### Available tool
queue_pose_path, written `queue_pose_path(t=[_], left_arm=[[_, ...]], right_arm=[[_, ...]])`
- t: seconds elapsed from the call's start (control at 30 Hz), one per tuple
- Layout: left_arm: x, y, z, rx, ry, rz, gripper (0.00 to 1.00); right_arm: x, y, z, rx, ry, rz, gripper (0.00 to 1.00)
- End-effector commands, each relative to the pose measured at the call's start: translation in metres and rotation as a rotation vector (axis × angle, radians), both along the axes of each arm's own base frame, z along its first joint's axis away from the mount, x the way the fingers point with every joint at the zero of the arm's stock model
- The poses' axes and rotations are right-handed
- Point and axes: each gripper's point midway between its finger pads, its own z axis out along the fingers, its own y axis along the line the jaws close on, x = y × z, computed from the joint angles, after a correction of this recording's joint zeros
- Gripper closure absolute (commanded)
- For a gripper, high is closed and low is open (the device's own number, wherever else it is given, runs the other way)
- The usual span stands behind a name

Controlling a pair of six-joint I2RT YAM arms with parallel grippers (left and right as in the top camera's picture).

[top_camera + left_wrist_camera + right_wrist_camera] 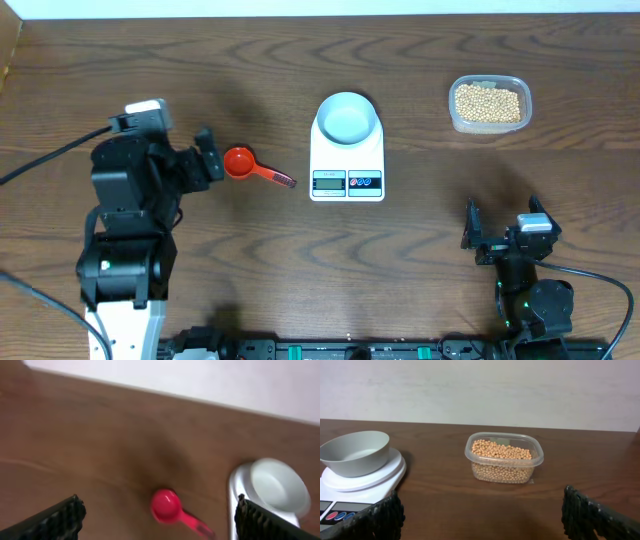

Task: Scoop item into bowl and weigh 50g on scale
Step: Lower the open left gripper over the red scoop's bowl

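This is looking like a robotics lab bench, not a kitchen: a left arm and a right arm are standing at the near edge of a wood-grain table, a black cable is trailing off left, and a plain white wall is running along the far side.

A: Work surface specification?
B: Wooden table, dark brown, pronounced grain, filling the overhead view.
A: Boundary?
B: Plain off-white wall along the table's 12 o'clock edge. Lighting even; soft shadows on the wood.
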Motion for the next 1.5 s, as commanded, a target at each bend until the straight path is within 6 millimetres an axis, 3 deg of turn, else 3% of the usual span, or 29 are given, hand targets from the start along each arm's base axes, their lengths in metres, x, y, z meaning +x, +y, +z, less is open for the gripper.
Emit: queue_pose_path(t=[0.0,0.73,1.27,1.47], left_arm=[[0.0,-0.017,-0.003,-0.066,0.035,-0.083,0.02],[0.001,-0.017,-0.028,-0.074,0.137,-0.08,0.02],[0.001,-0.017,-0.029,-0.078,0.141,-0.076,0.02],[0.001,-0.006,-0.023,-0.082,0.132,0.009,0.02]], right_arm=[[0.0,0.0,0.0,-0.012,-0.003,-0.004,0.01],[0.0,0.0,0.0,-0.012,-0.003,-0.004,0.01],[0.0,0.0,0.0,-0.012,-0.003,-0.003,0.01],[0.0,0.0,0.0,-0.012,-0.003,-0.003,0.01]])
